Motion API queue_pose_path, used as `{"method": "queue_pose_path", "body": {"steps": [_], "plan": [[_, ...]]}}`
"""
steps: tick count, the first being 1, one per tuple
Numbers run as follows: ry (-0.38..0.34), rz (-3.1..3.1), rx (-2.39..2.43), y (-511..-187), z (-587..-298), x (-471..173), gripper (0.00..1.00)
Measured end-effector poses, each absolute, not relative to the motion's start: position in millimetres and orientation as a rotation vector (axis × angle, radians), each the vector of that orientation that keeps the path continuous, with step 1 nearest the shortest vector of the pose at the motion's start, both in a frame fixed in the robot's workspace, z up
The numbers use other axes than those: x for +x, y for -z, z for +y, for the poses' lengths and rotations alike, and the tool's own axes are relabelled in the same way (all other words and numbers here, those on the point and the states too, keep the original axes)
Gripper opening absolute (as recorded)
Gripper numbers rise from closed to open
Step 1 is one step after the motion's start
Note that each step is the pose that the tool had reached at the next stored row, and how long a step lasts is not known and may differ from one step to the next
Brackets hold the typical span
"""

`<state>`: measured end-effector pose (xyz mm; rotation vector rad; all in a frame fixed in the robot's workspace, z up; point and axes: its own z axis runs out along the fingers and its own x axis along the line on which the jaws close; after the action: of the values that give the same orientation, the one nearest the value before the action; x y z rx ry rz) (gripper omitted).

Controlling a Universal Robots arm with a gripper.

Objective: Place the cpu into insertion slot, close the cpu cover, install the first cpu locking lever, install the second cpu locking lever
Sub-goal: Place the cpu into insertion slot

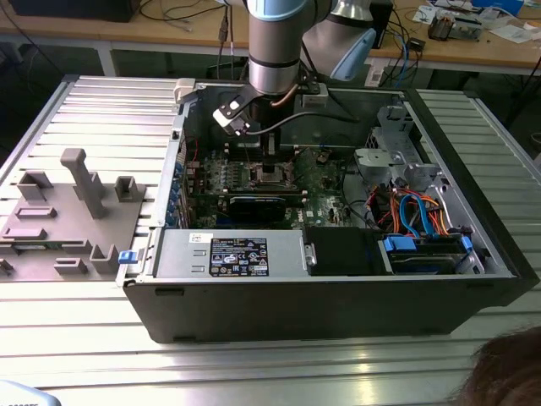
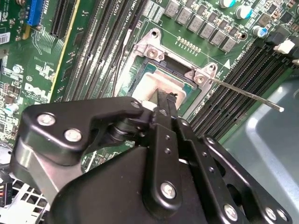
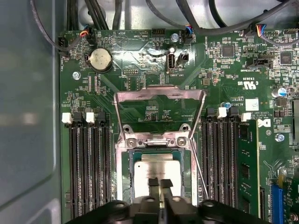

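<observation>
Tool (image 3: 160, 184), fingers pinched narrow, hangs directly over cpu (image 3: 156, 166) seated in insertion slot (image 3: 121, 179).

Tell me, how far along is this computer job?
The cpu already sits in the insertion slot, with the end effector right over it. The cpu cover is flipped open and a locking lever sticks out unlatched: closing and latching remain.
</observation>
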<state>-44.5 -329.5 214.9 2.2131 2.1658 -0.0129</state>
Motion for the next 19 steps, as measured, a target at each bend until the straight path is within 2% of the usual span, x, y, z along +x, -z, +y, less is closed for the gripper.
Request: {"method": "queue_pose_path", "body": {"steps": [1, 2, 19], "plan": [[0.015, 2.168, 2.211, -214.9, -329.6, -44.4, 0.11], [0.017, 2.170, 2.209, -214.9, -329.6, -44.4, 0.11], [0.032, 2.177, 2.205, -213.4, -329.6, -42.1, 0.11]]}}
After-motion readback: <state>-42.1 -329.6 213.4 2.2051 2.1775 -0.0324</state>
